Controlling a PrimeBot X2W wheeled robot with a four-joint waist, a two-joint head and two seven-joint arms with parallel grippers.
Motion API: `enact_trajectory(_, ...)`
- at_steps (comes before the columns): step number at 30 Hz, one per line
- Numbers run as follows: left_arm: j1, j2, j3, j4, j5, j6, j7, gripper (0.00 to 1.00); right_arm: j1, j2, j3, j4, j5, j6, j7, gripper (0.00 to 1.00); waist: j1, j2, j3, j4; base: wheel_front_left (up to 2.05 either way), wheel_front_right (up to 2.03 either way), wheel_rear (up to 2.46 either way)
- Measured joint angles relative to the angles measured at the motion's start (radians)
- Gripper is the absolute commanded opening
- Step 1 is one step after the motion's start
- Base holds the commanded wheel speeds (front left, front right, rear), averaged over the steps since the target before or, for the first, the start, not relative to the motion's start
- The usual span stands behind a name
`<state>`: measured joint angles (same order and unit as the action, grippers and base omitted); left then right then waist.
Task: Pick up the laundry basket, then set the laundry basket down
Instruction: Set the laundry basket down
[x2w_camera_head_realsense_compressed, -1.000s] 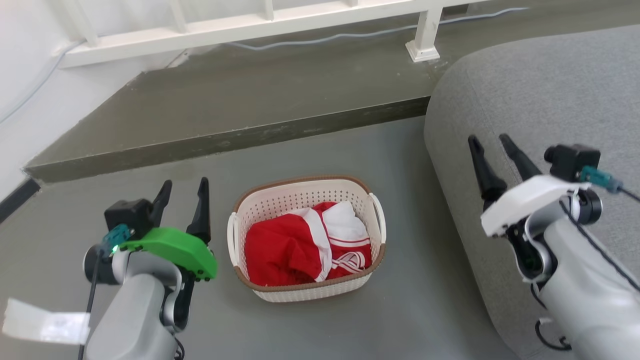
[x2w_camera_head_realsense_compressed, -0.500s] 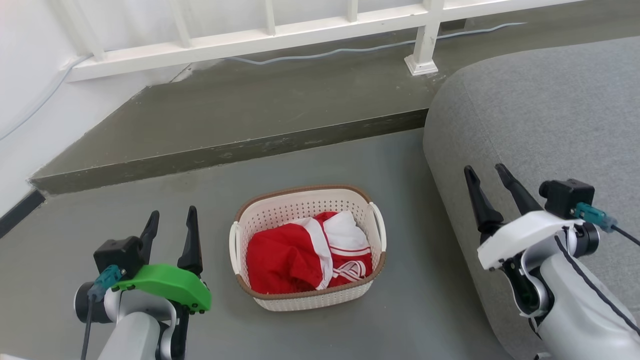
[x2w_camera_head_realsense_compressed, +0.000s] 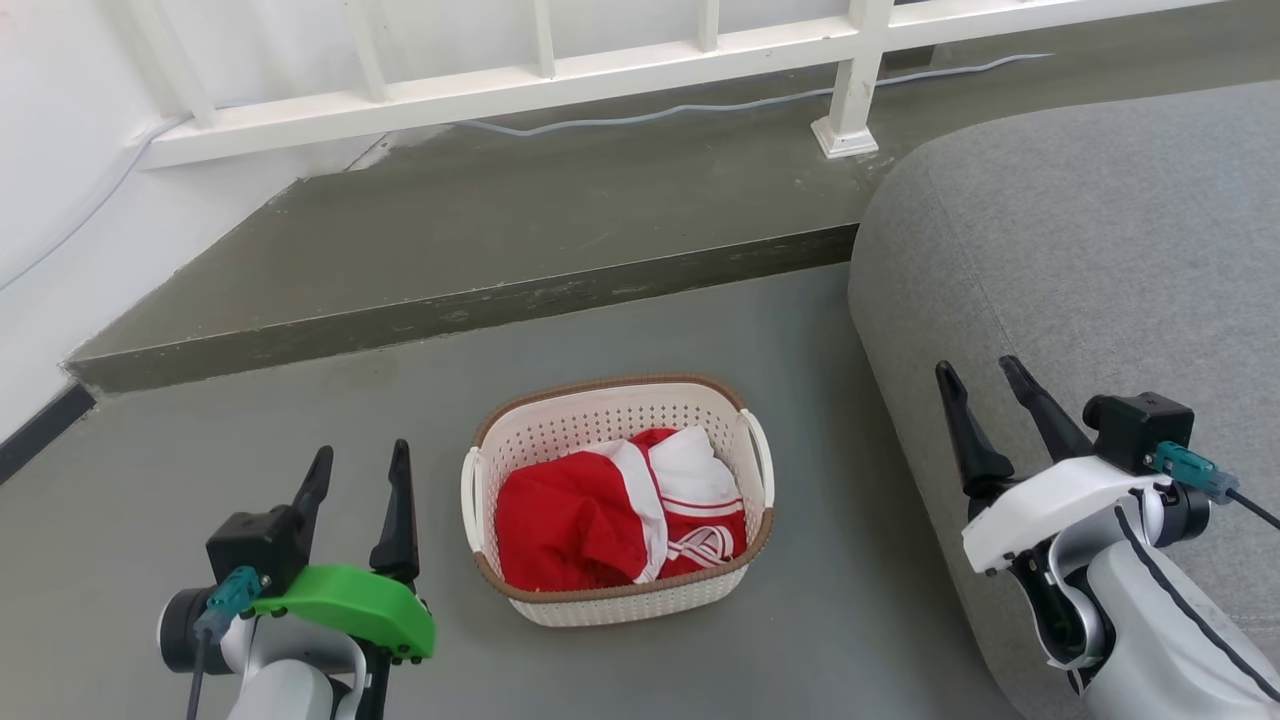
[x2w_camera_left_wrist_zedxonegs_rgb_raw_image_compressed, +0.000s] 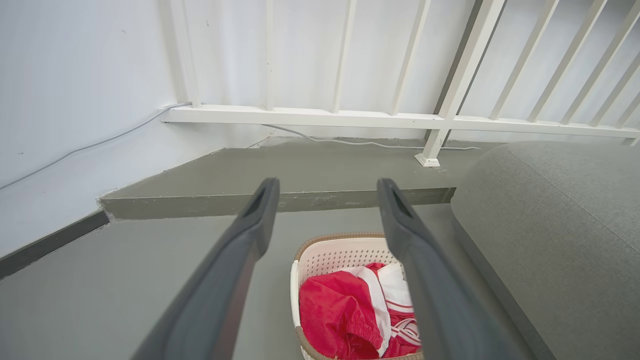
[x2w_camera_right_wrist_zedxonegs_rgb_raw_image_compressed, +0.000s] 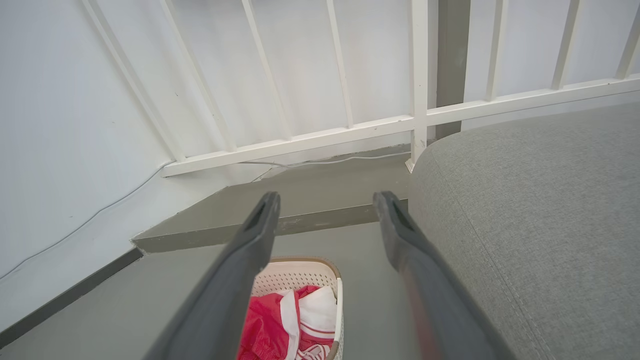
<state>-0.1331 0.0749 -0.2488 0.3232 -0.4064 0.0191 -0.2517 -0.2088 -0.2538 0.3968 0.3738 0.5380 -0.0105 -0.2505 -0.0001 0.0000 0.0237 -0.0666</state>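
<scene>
Two grippers hovering empty: left gripper (x2w_camera_head_realsense_compressed: 362, 450) and right gripper (x2w_camera_head_realsense_compressed: 975, 366), both with fingers spread apart. One laundry basket (x2w_camera_head_realsense_compressed: 610, 384) sitting on the floor (x2w_camera_head_realsense_compressed: 820, 420) between them, touching neither, holding one red-and-white clothes bundle (x2w_camera_head_realsense_compressed: 570, 520). One grey sofa (x2w_camera_head_realsense_compressed: 1080, 260) lying right; one step (x2w_camera_head_realsense_compressed: 470, 300), one cable (x2w_camera_head_realsense_compressed: 640, 115) and one railing (x2w_camera_head_realsense_compressed: 560, 75) running behind.
</scene>
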Motion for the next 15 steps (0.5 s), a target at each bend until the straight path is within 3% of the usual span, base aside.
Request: enact_trajectory(15,0.037,-0.007,0.007,-0.039,0.028,-0.001,0.000,1.00,0.040,0.009,-0.027,-0.032,-0.038,0.001,0.000,1.00,0.0000,0.0000,0.000,0.001,0.00,0.00,0.00)
